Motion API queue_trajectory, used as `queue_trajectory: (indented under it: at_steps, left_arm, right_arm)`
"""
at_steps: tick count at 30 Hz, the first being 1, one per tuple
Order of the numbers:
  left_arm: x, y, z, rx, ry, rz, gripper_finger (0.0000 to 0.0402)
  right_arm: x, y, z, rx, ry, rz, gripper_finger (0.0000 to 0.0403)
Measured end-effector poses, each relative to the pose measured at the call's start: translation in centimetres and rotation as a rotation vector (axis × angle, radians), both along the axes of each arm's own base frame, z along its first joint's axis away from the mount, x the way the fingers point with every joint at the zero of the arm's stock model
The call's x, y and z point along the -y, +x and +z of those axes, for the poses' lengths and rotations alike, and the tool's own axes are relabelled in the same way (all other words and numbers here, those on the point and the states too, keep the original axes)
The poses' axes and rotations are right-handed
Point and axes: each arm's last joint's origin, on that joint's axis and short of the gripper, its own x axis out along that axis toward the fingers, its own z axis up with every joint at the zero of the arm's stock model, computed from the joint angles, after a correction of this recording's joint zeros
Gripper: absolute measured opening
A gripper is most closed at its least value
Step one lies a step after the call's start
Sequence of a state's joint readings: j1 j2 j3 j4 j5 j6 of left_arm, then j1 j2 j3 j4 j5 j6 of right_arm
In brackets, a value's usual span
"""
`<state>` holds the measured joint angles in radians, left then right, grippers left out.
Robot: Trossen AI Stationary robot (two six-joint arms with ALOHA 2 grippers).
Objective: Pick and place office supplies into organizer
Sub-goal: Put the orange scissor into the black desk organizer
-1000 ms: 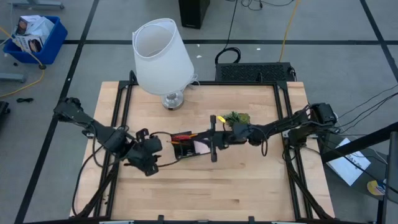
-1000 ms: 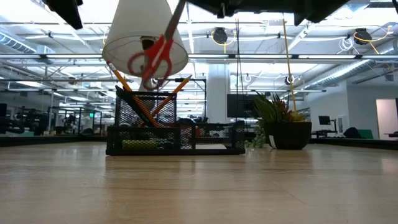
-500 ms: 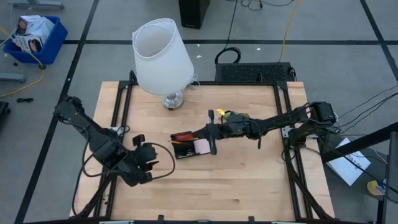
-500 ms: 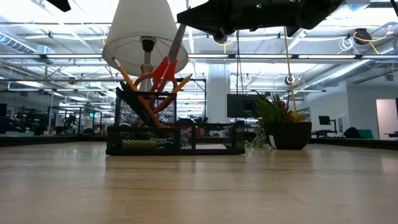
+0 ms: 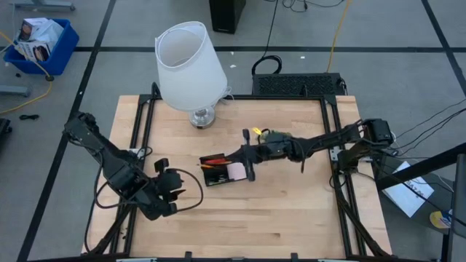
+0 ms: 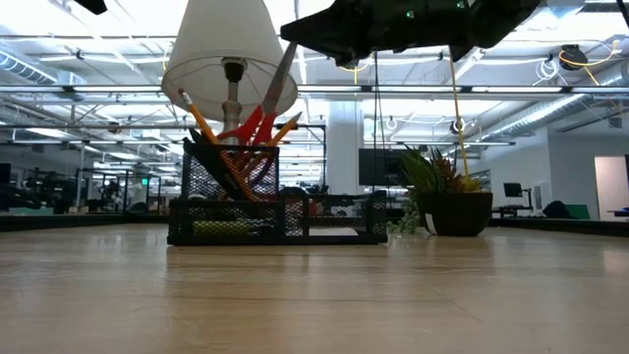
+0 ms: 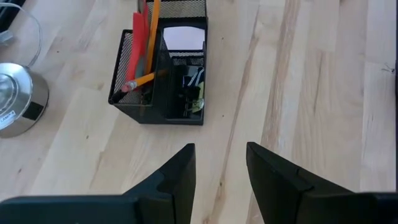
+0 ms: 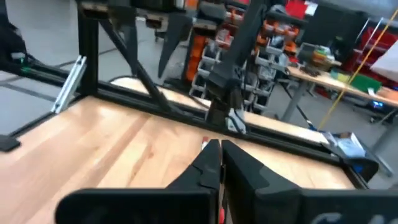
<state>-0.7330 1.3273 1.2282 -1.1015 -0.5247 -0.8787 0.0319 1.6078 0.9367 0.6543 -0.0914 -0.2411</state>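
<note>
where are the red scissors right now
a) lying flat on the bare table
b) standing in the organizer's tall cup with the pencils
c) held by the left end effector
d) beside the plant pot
b: the low view shows the red scissors upright in the tall mesh cup of the organizer among the pencils, with the shut right end effector right above and the left end effector empty, well off to the side.

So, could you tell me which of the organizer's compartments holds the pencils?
The tall mesh cup at the lamp-side end of the organizer; the pencils lean there beside red scissors, while the others sit lower.
</note>
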Motion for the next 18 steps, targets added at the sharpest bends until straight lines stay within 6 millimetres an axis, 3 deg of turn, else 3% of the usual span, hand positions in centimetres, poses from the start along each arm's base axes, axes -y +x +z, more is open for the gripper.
queue_trajectory:
  at_steps: [10,14,18]
  left_arm:
    - [0.0,0.0,0.0,0.006,-0.005,0.0,0.0147]
    - [0.1,0.0,0.0,0.009,-0.009,0.001,0.0147]
    - [0.1,0.1,0.1,0.013,-0.012,0.0,0.0147]
  right_arm:
    - [0.3,2.3,-1.0,0.232,0.062,0.01,0.0098]
    - [0.1,2.4,-1.8,0.203,0.063,0.008,0.0118]
    - [-1.6,2.2,-2.2,0.188,-0.051,0.004,0.0122]
